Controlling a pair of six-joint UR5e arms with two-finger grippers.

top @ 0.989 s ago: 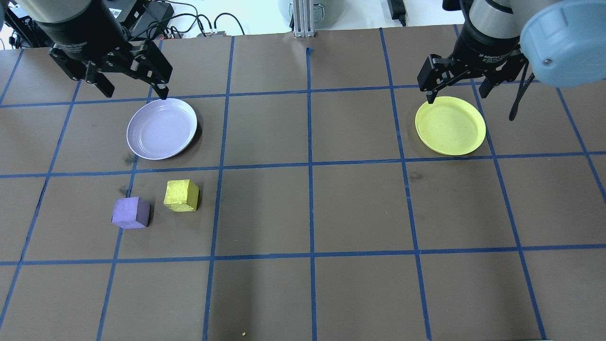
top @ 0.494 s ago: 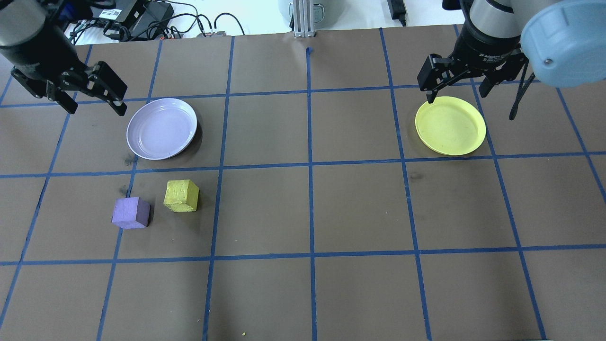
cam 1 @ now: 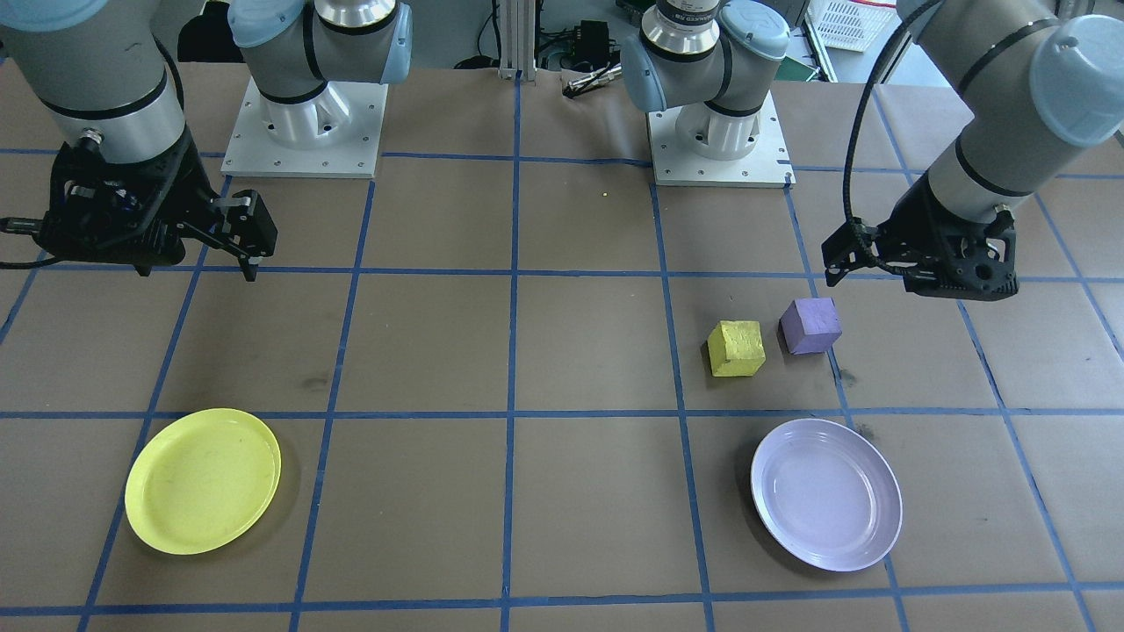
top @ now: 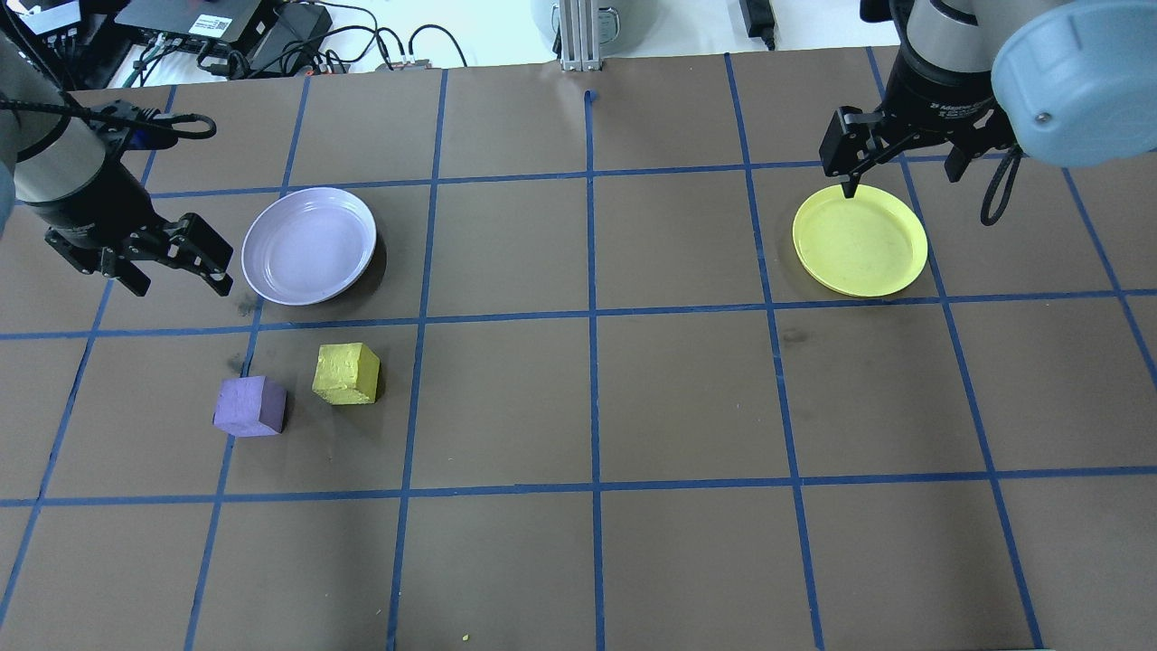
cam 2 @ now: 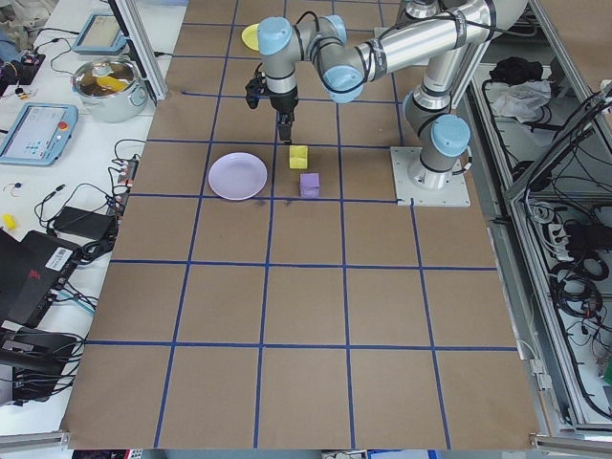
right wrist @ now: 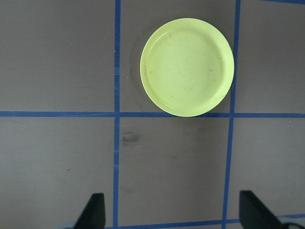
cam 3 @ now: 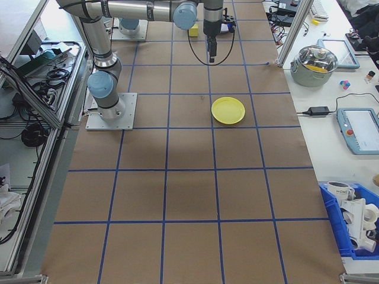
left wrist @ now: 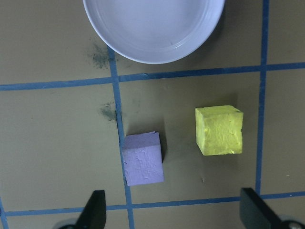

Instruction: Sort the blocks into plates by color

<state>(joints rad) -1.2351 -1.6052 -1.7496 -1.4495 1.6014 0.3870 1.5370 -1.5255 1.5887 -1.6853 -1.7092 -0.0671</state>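
In the overhead view the left hand (top: 172, 271) hangs at the left edge of the frame, just beside the lavender plate (top: 309, 245), its two fingers spread wide with nothing between them and touching nothing. Its wrist view looks straight down on the purple block (left wrist: 142, 164) and the yellow block (left wrist: 218, 130), which sit near each other but apart on the brown bench (top: 578, 407), the purple one against a blue tape line; the lower rim of the lavender plate fills the top of that frame, and both fingertips (left wrist: 94, 210) show at the bottom corners, far apart. The right hand (top: 899, 167) hangs at the upper right of the overhead view, above the far edge of the yellow plate (top: 860, 240), also spread and holding nothing. Its wrist view shows that plate in the upper middle of the frame with nothing in it. Both blocks lie on the bench below the lavender plate in the overhead view, well apart from the yellow plate.
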